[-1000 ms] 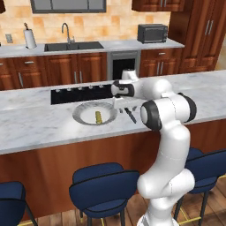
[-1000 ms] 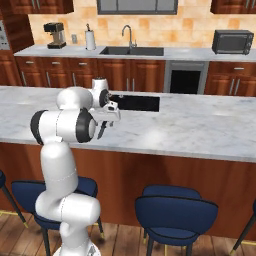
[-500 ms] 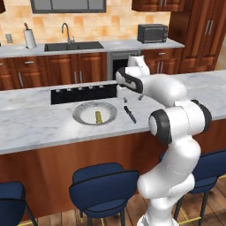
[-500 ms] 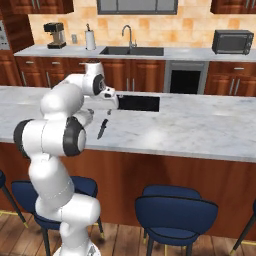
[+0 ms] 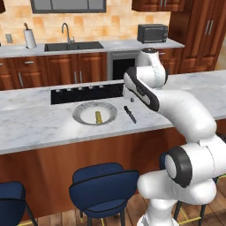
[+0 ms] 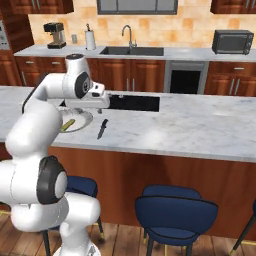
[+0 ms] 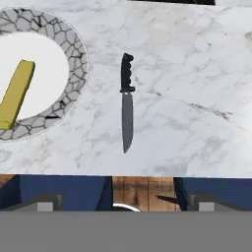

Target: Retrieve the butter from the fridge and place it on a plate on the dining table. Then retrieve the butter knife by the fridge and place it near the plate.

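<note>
The butter (image 5: 98, 117) lies as a yellow stick on the round plate (image 5: 84, 110) on the marble dining table (image 5: 39, 128). The dark butter knife (image 5: 129, 114) lies flat on the marble just right of the plate, apart from its rim. My gripper (image 5: 132, 98) hangs above the knife, open and holding nothing. In the hand view the knife (image 7: 127, 101) lies free, handle away from me, right of the plate (image 7: 74, 54) and the butter (image 7: 17, 93), with the gripper (image 7: 123, 204) spread wide. From the right base the knife (image 6: 102, 128), plate (image 6: 84, 120) and butter (image 6: 68, 125) show below the gripper (image 6: 100, 106). The fridge is out of view.
A black cooktop strip with knobs (image 5: 86, 92) sits in the table just behind the plate. Blue stools (image 5: 103, 181) stand under the table's near edge. The back counter holds a sink (image 5: 75, 45), a paper towel roll (image 5: 30, 39) and a microwave (image 5: 152, 33).
The hand has lifted up and back from the knife, which stays flat on the marble beside the plate. The jaws have spread slightly wider.
</note>
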Tool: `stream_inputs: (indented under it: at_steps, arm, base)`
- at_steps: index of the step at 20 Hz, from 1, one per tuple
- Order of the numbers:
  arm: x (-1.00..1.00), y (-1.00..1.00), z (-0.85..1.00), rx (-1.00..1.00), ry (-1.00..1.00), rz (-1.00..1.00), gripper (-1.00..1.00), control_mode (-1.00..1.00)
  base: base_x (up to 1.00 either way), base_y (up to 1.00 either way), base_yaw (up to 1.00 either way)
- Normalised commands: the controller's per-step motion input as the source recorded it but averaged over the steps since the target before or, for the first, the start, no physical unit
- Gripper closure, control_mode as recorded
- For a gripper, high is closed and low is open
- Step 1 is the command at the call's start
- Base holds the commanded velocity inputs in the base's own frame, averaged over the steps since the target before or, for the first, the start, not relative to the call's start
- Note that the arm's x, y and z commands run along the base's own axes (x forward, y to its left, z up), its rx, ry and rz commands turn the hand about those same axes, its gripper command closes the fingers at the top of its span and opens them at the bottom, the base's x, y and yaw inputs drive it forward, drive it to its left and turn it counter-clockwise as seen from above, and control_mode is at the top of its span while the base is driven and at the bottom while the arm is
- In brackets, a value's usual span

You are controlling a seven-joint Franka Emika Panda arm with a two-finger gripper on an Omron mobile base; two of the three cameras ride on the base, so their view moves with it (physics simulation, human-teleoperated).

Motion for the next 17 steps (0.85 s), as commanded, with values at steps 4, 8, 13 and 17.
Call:
stream_inputs:
  at_steps: [4, 8, 13, 17]
  arm:
    - [-0.99, 0.2, 0.28, -0.04, 0.01, 0.0, -1.0, -1.0]
    - [-0.92, 0.05, 0.04, -0.01, 0.0, 0.0, -1.0, -1.0]
    - [-0.34, 0.0, -0.29, -0.05, 0.05, 0.0, -1.0, -1.0]
    - [0.0, 0.0, -0.41, -0.02, 0.07, 0.0, -1.0, -1.0]
  base:
    - [0.0, 0.0, 0.0]
    - [0.0, 0.0, 0.0]
    - [0.0, 0.0, 0.0]
    - [0.0, 0.0, 0.0]
